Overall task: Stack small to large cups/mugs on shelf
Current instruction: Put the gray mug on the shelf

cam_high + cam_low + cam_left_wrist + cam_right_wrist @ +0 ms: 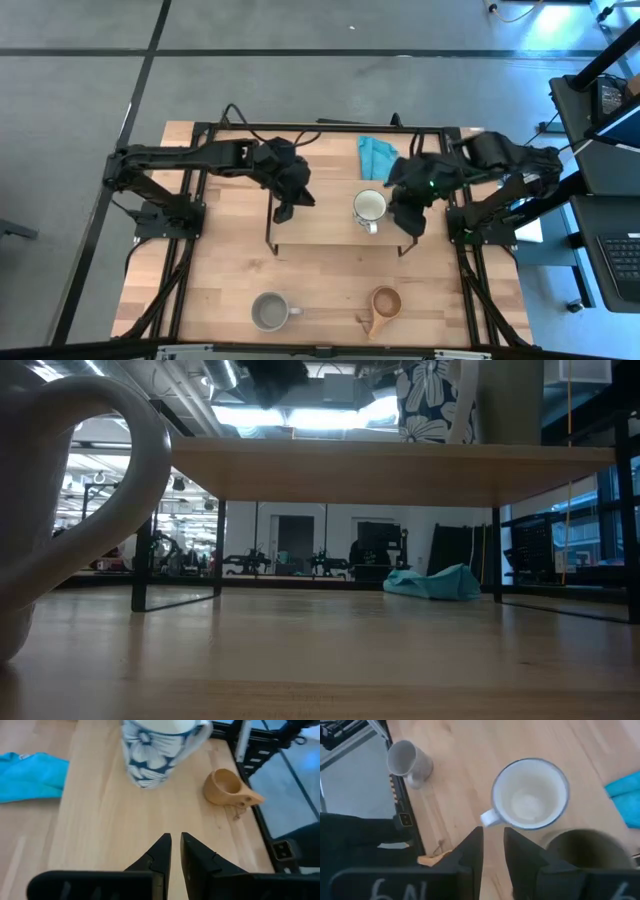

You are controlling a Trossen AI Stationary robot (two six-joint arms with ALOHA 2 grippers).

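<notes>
The shelf (330, 235) stands mid-table. On it stand a white mug with a blue flower pattern (368, 207), also in the right wrist view (530, 795), and beside it an olive-green cup (590, 852), which my right arm hides in the high view. A grey mug (270, 311) and a wooden cup (384, 302) stand on the tabletop near the front edge. My left gripper (175, 840) is shut and empty above the shelf's left part. My right gripper (493, 837) hovers above the shelf's right end, next to the white mug's handle, its fingers a narrow gap apart and empty.
A teal cloth (378, 155) lies on the table behind the shelf. The low view shows the grey mug's handle (80, 490) close up, with the shelf board (390, 460) and its wire legs beyond. Bare tabletop lies between the shelf and the front cups.
</notes>
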